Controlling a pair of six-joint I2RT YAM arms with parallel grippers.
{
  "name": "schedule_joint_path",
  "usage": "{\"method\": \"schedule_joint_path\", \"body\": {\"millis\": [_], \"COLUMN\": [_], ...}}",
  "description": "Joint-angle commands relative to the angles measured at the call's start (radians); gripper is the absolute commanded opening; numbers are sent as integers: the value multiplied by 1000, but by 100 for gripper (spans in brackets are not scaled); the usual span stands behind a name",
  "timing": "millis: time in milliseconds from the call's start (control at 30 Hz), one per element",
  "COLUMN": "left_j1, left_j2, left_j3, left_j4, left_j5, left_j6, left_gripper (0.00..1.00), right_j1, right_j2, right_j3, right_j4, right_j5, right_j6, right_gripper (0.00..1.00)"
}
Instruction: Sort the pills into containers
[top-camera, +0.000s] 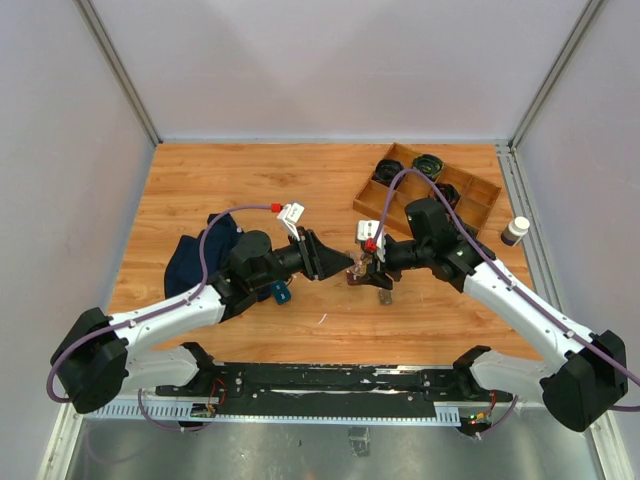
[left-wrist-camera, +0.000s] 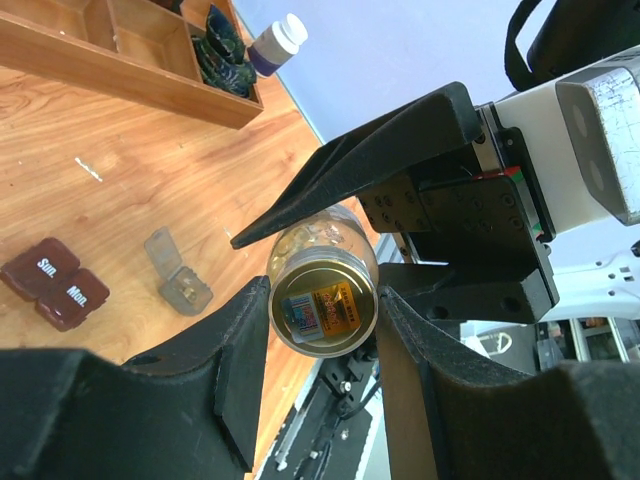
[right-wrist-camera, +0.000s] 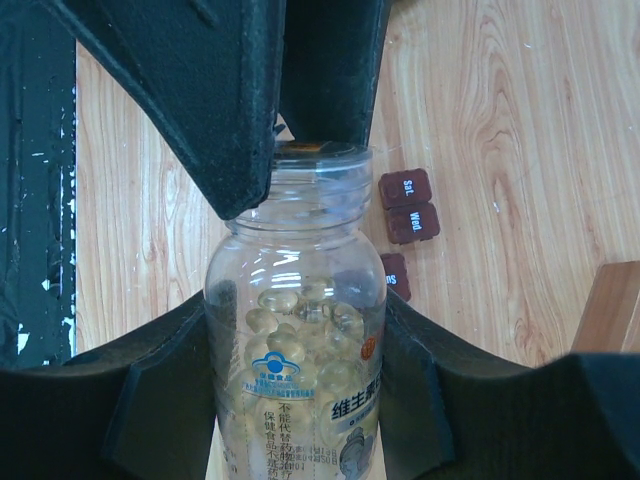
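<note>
My right gripper (right-wrist-camera: 295, 345) is shut on a clear pill bottle (right-wrist-camera: 300, 250) with pale gel capsules inside, held above the table's middle (top-camera: 372, 262). My left gripper (left-wrist-camera: 322, 335) meets it head-on (top-camera: 345, 265), and its jaws press both sides of the gold cap (left-wrist-camera: 325, 305). Dark-brown day boxes lie on the wood below. "Sun." (left-wrist-camera: 40, 268) and "Mon." (left-wrist-camera: 75, 298) show in the left wrist view. "Sat." (right-wrist-camera: 405, 187), "Wed." (right-wrist-camera: 413, 222) and a third box, half hidden (right-wrist-camera: 396, 275), show in the right wrist view. A smoky clear box (left-wrist-camera: 178, 285) lies open beside them.
A wooden divided tray (top-camera: 478, 208) with black cables sits at the back right. A small white-capped bottle (top-camera: 515, 231) stands beside it. A dark blue cloth (top-camera: 200, 250) and a blue object (top-camera: 278, 292) lie under the left arm.
</note>
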Motion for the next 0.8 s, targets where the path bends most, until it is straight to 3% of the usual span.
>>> {"method": "schedule_joint_path", "body": {"millis": [0,467,767], "left_j1": [-21,-28,-28], "left_j2": [2,49,23], "left_j3": [35,22,9], "left_j4": [-19,48,58], "left_j5": [-23,42,58], "left_j6": [22,-3,30], "left_gripper": [24,23,23], "right_j1": [24,17,-39], "right_j2": [3,-10,-19], "right_j3": [40,44,42], "right_j4": [5,14,24], "right_j5": [-8,-76,-218], "right_j6": [0,47,95], "right_gripper": [1,1,1]}}
